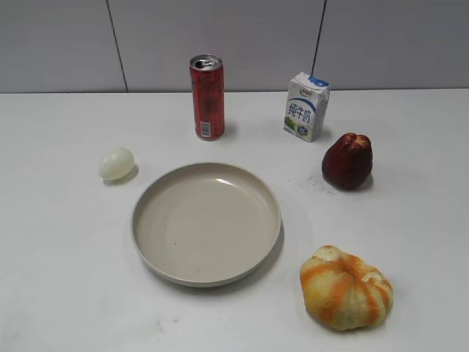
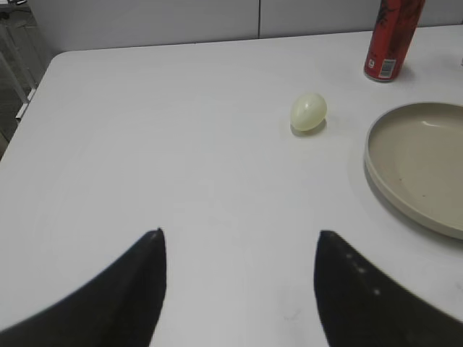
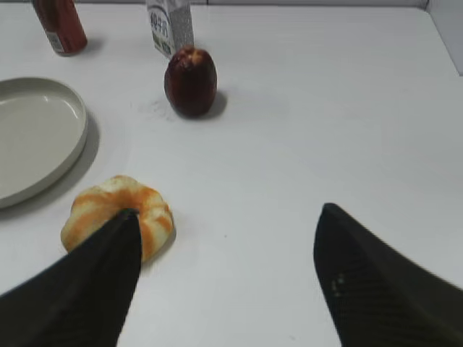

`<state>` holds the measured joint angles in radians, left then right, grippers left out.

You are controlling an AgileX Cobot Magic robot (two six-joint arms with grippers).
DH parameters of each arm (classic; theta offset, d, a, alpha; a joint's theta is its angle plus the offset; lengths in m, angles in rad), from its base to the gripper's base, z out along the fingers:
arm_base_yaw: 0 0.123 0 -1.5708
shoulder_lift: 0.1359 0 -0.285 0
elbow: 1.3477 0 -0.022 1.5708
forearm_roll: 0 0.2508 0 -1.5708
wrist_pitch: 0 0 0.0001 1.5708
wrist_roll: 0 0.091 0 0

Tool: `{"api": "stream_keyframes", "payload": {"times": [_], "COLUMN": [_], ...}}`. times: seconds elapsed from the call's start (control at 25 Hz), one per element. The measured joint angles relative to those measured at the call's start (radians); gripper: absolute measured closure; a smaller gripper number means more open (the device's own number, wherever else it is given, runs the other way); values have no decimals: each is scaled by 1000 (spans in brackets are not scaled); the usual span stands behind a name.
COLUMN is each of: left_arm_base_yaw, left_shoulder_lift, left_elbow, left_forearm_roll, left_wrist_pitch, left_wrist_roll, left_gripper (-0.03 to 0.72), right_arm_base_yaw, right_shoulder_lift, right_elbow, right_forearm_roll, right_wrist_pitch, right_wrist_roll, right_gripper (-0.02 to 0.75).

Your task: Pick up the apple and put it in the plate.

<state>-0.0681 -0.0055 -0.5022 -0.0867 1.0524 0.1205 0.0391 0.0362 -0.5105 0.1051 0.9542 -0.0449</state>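
The dark red apple (image 1: 347, 160) stands on the white table at the right, near the milk carton; it also shows in the right wrist view (image 3: 191, 81). The beige plate (image 1: 157, 194) lies empty at the middle and shows in both wrist views (image 2: 391, 170) (image 3: 69, 134). My right gripper (image 3: 228, 210) is open and empty, well short of the apple, with its left finger over the edge of the orange fruit. My left gripper (image 2: 240, 233) is open and empty above bare table, left of the plate. Neither gripper shows in the exterior view.
A red can (image 1: 207, 97) and a milk carton (image 1: 306, 106) stand at the back. A pale egg-shaped thing (image 1: 116, 163) lies left of the plate. An orange-and-yellow ribbed fruit (image 1: 345, 287) lies at the front right. The table's left edge (image 2: 32, 101) shows in the left wrist view.
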Motion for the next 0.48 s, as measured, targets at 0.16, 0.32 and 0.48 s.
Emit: {"api": "stream_keyframes", "payload": {"times": [0.16,0.32,0.48], "left_arm_base_yaw": [0,0,0], "left_shoulder_lift": [0,0,0], "left_elbow": [0,0,0], "left_forearm_roll": [0,0,0], "left_wrist_pitch": [0,0,0], "left_wrist_roll": [0,0,0], "left_gripper": [197,197,197], "right_arm_base_yaw": [0,0,0], "right_shoulder_lift": [95,280,506], "right_elbow": [-3,-11,-78], "right_forearm_roll": [1,4,5], "right_wrist_pitch": [-191,-313,-355], "right_wrist_roll": [0,0,0], "right_gripper": [133,132,132]}}
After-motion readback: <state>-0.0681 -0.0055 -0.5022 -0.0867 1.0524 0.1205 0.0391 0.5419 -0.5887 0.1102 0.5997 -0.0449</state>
